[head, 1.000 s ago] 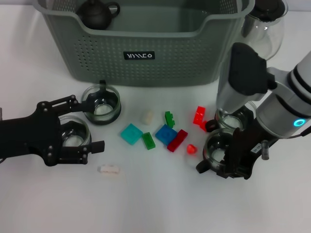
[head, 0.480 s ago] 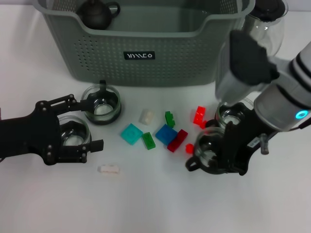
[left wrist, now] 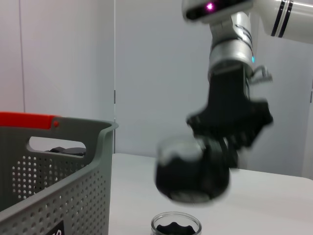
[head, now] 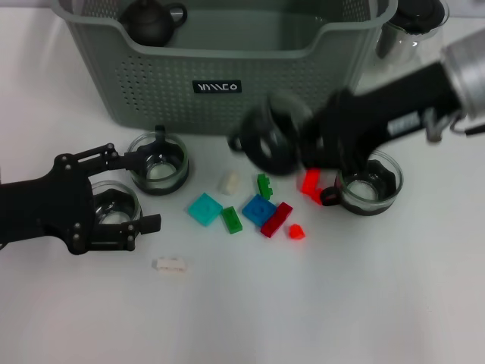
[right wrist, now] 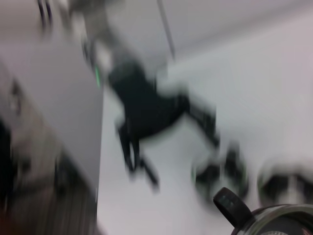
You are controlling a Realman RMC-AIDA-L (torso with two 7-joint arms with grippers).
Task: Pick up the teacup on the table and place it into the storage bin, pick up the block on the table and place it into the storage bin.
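Note:
My right gripper (head: 292, 148) is shut on a glass teacup (head: 271, 142) and holds it in the air just in front of the storage bin (head: 227, 106). The same lifted teacup (left wrist: 191, 169) shows in the left wrist view beside the bin (left wrist: 54, 186). A second teacup (head: 369, 184) stands on the table under the right arm. My left gripper (head: 132, 189) is open at the front left, its fingers on either side of a third teacup (head: 114, 211). Another teacup (head: 158, 163) stands just behind it. Coloured blocks lie mid-table, among them a blue one (head: 259, 209) and a red one (head: 277, 219).
A dark teapot (head: 151, 19) sits inside the bin at its back left. A clear glass pitcher (head: 413, 30) stands at the bin's right end. A white block (head: 171, 265) lies alone near the front, a small red piece (head: 296, 232) beside the block cluster.
My right gripper has lifted a teacup off the table at the front right and swung it up and left toward the bin. The left arm has stayed put.

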